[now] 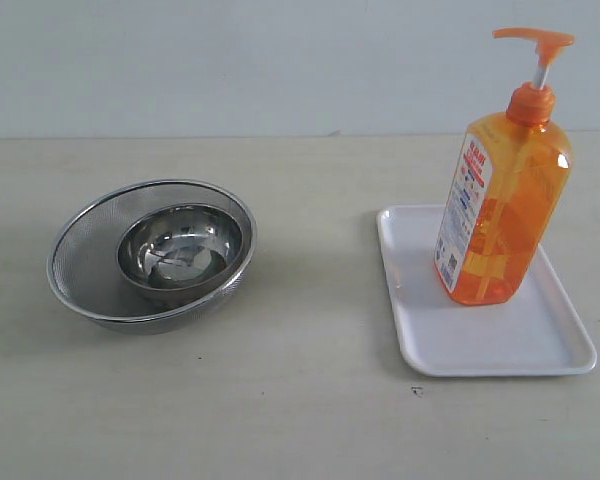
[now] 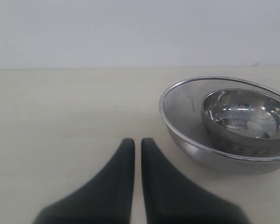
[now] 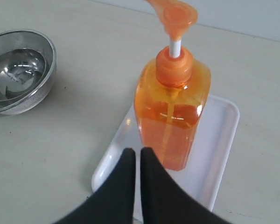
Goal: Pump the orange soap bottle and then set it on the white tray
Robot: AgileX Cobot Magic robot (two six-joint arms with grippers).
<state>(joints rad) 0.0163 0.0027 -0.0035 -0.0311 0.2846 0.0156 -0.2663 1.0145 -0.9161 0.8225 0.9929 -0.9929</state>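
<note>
Your left gripper [image 2: 137, 140] is sitting clenched, empty, near the strainer [image 2: 177, 116]. Your right gripper [image 3: 137, 150] is sitting clenched too, gripping nothing, near the bottle [image 3: 170, 121]. Bottle is standing upright on the tray [image 1: 480, 345], toward its 12 o'clock end, pump stem raised. Strainer is holding the bowl [image 1: 180, 245] on the table [image 1: 310, 420], at the tray's 9 o'clock, well apart.

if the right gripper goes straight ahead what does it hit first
Probably the orange soap bottle, standing on the white tray: the right gripper points at its lower body, though depth is unclear.
</note>
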